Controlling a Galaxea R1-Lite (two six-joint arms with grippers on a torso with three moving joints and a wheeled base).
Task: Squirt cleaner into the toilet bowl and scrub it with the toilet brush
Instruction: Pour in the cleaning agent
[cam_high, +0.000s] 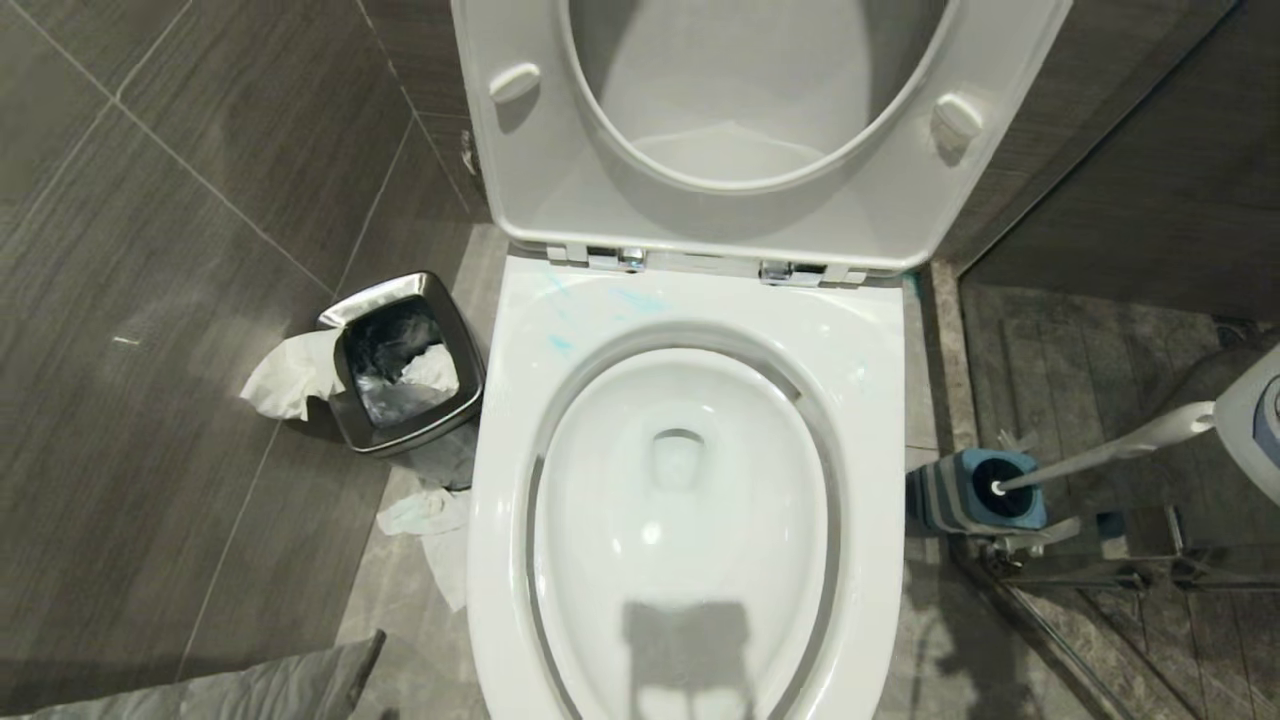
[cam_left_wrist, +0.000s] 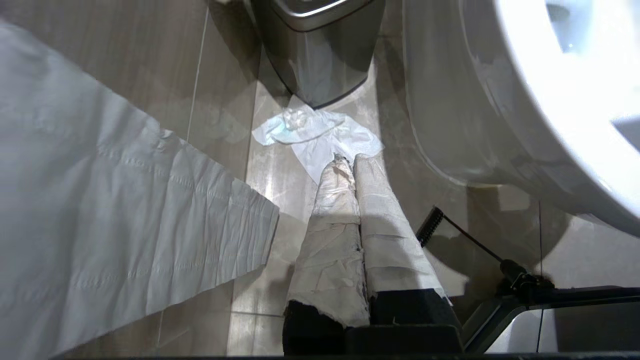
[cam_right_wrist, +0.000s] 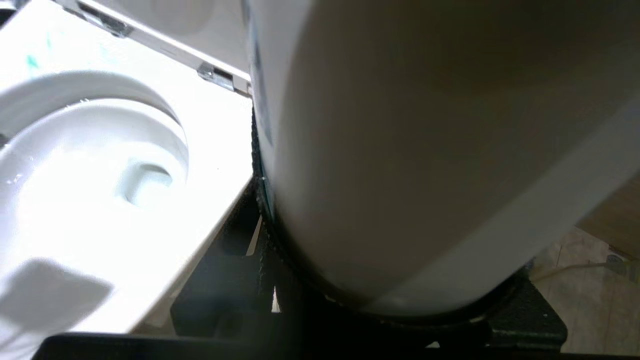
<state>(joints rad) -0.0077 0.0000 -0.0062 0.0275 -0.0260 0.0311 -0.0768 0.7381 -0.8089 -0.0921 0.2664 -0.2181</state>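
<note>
The toilet bowl (cam_high: 870, 400) stands open below me, with its seat and lid raised. Turquoise cleaner (cam_high: 640, 300) shows as faint streaks on the back rim, also seen in the right wrist view as cleaner smears (cam_right_wrist: 32, 61). The toilet brush (cam_high: 1110, 450) stands in its blue-and-grey striped holder (cam_high: 955, 495) on the floor right of the bowl, its handle leaning right. My right gripper (cam_right_wrist: 350, 310) is shut on a large white bottle (cam_right_wrist: 425, 150) beside the bowl's right rim; the bottle (cam_high: 1255, 420) shows at the head view's right edge. My left gripper (cam_left_wrist: 350, 159) is shut and empty, low over the floor left of the bowl.
A square steel waste bin (cam_high: 405, 365) stands left of the toilet, with crumpled tissues (cam_high: 290, 375) beside it and more tissue (cam_high: 430, 520) on the floor. A long quilted cloth (cam_left_wrist: 125, 210) lies near my left gripper. A metal rail (cam_high: 1100, 575) runs behind the brush holder.
</note>
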